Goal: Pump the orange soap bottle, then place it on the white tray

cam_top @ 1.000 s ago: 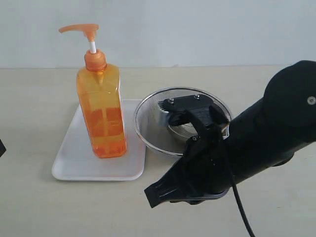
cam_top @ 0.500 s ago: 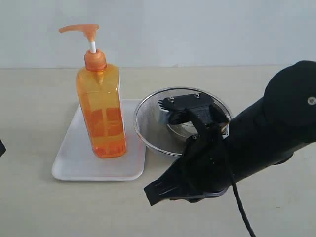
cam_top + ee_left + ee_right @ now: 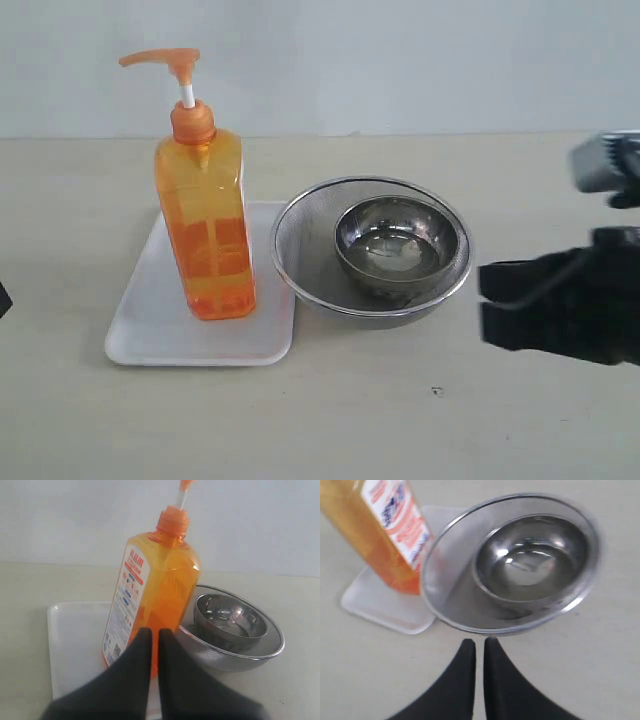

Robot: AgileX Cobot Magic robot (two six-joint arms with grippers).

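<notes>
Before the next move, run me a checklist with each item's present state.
1. The orange soap bottle stands upright on the white tray: ok.
2. Pump already pressed: cannot tell; the pump head is up.
3. The left gripper is shut, holding nothing: ok.
4. The right gripper is shut, empty, clear of the mesh bowl: ok.
5. The steel bowl sits inside the mesh bowl: ok.

Orange bottle (image 3: 205,240) (white-orange label (image 3: 127,600)), white tray (image 3: 150,322)
</notes>
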